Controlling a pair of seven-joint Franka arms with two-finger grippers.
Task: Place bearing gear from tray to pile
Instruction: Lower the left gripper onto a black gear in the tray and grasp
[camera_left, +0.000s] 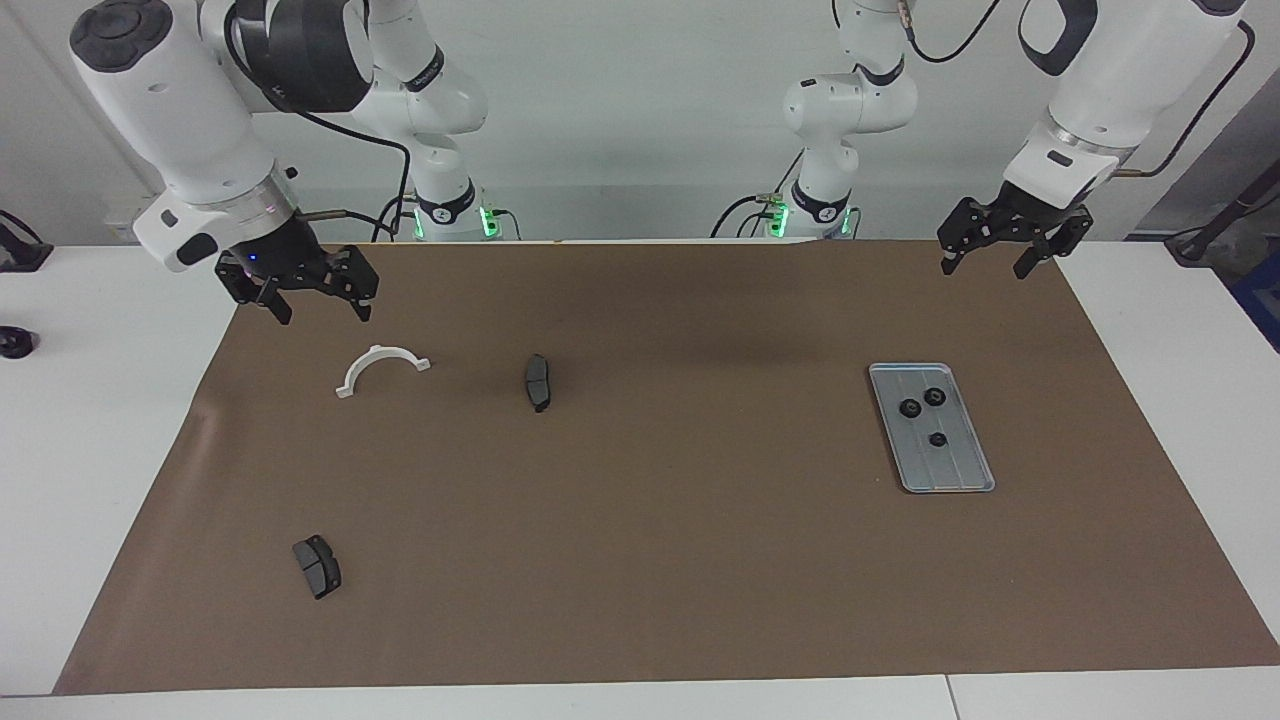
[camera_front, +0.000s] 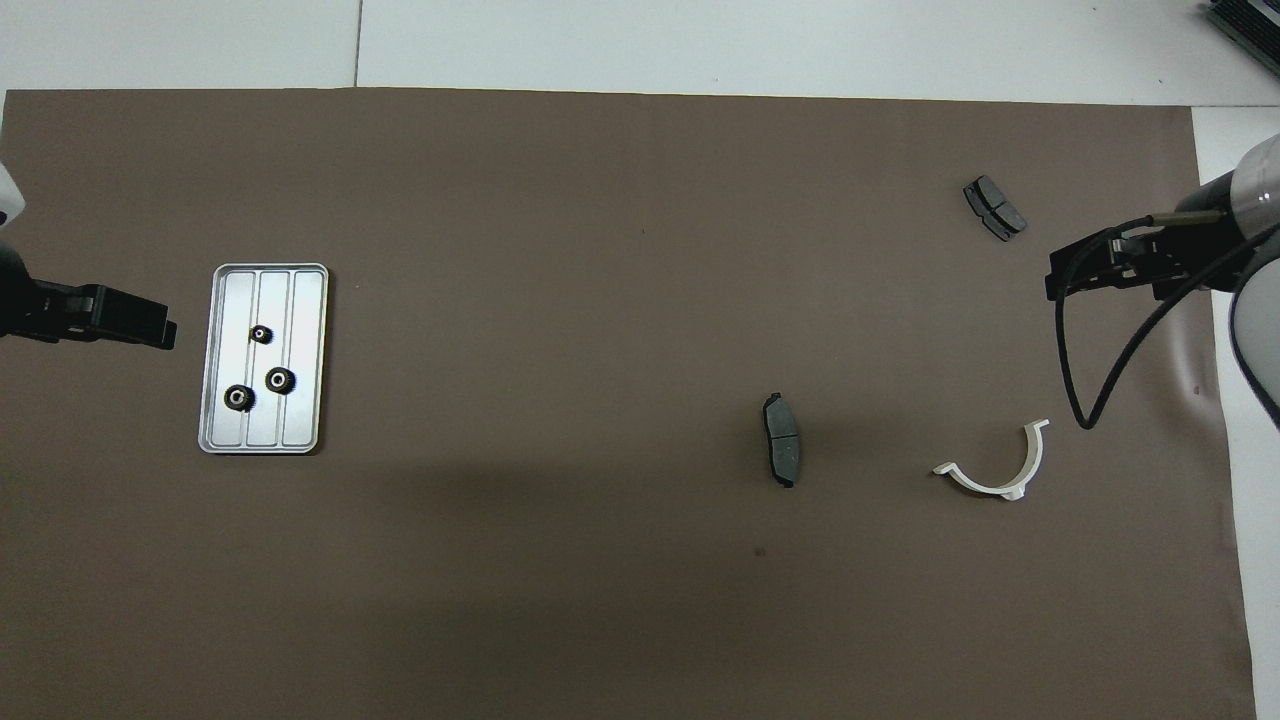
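Left pincer (camera_front: 150, 330) arm cut off at overhead edge, 3 gears' (camera_left: 928, 410) teeth too small to tell

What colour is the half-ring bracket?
White; the bracket shows best in the overhead view, against the brown mat.

Ridged silver metal tray (camera_left: 930, 428), matt brown paper-like mat (camera_left: 640, 560), smooth white plastic-looking bracket (camera_left: 381, 368), dull dark grey pads (camera_left: 538, 381)
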